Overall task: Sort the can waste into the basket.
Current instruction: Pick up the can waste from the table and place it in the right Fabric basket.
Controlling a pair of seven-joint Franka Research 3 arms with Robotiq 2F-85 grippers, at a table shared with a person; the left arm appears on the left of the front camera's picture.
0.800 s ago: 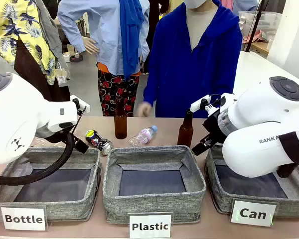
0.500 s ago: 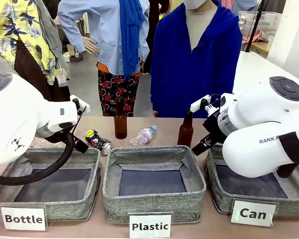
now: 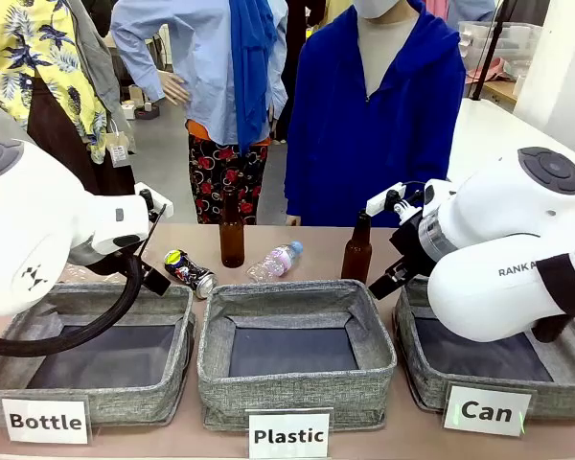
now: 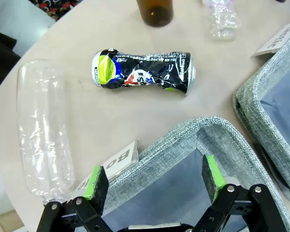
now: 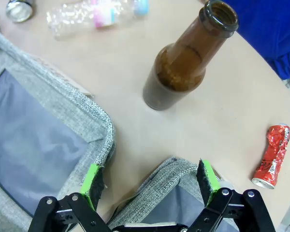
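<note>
A crushed black can (image 3: 190, 271) (image 4: 143, 72) with yellow-green print and a silver end lies on its side on the table behind the "Bottle" basket. A crushed shiny red can (image 5: 271, 156) lies on the table to the right of a brown bottle. The grey "Can" basket (image 3: 431, 387) stands at the front right, its corner (image 5: 179, 166) under my right gripper. My left gripper (image 4: 153, 180) is open above the "Bottle" basket's corner, short of the black can. My right gripper (image 5: 150, 182) is open with nothing between its fingers.
Grey baskets carded "Bottle" (image 3: 163, 395) and "Plastic" (image 3: 297, 388) stand at front left and middle. Two brown glass bottles (image 3: 232, 232) (image 3: 356, 251) stand upright behind them. A small clear bottle (image 3: 274, 262) lies between them; a larger clear bottle (image 4: 41, 131) lies left of the black can. A person stands across the table.
The person's hand, low near the table edge behind the bottles, has drawn back to the person's side. Both arms and all objects stay where they were.
</note>
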